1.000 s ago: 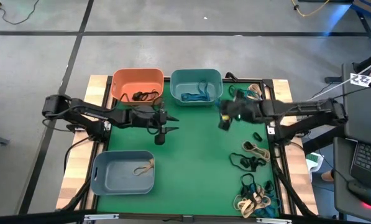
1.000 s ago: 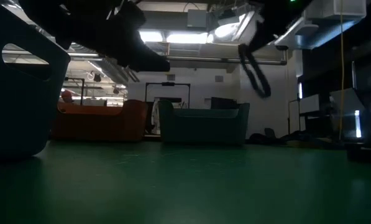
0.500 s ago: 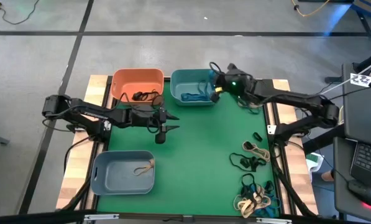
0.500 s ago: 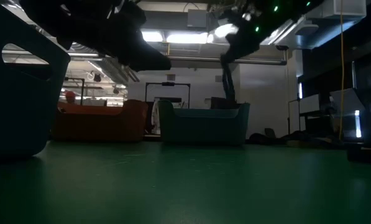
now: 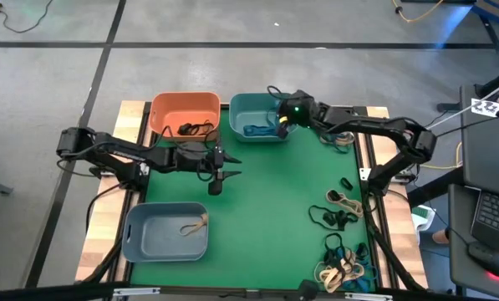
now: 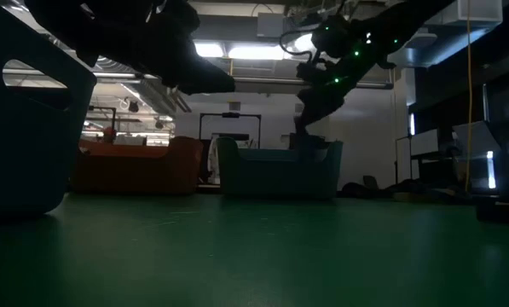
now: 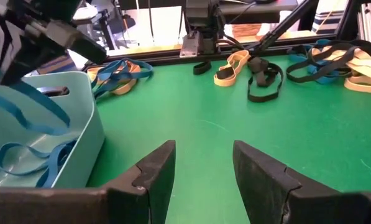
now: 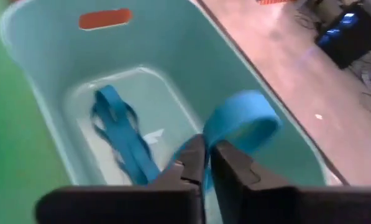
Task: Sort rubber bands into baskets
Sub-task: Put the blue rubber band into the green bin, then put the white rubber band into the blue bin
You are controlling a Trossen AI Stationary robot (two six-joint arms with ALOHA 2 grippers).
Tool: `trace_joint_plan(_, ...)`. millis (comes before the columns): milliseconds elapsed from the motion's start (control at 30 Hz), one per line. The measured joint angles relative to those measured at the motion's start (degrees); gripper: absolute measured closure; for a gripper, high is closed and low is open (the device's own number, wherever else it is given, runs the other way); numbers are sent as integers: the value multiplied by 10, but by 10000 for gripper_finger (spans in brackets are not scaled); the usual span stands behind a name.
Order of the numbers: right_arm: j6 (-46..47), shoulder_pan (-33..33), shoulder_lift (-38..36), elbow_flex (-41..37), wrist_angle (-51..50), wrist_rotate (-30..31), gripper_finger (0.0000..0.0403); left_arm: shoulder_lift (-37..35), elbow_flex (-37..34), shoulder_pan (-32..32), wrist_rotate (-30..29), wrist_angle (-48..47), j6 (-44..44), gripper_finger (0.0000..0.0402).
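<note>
Over the teal basket [image 5: 262,116], upper centre of the high view, the right gripper [image 8: 205,163] pinched a blue rubber band [image 8: 238,121]; both wrist views showed that grip. Left gripper [image 7: 201,171] stood spread, empty. Three baskets counted: orange [image 5: 183,113], teal, grey-blue [image 5: 165,232].

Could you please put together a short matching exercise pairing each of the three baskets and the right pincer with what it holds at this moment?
Things:
1. orange basket
2. teal basket
3. grey-blue basket
4. right pincer

Contents:
A. a single tan rubber band
B. black rubber bands
C. a blue band pinched between its fingers above a basket
D. blue bands lying on its floor

Pairs: 1-B, 2-D, 3-A, 4-C
</note>
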Motion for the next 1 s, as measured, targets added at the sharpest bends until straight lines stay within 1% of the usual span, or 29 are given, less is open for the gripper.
trace_joint_plan(100,8,0,1,0,1,-23,322,0,0,0,0,0,0,243)
trace_joint_plan(200,9,0,-3,0,-5,-17,264,0,0,0,0,-2,0,243)
trace_joint_plan(300,15,5,-28,16,-73,-17,218,0,0,0,0,-10,0,243)
trace_joint_plan(400,40,20,-62,43,-162,-24,188,0,0,0,0,-12,-3,243)
trace_joint_plan(533,79,71,-106,54,-257,-41,175,0,0,0,0,-10,-5,243)
trace_joint_plan(700,157,165,-156,55,-381,-44,173,0,0,-1,-1,-11,-1,243)
trace_joint_plan(833,224,248,-178,42,-437,-46,173,0,0,-2,-1,-12,-9,243)
trace_joint_plan(1000,322,343,-179,7,-489,-82,173,2,0,-5,-2,5,1,243)
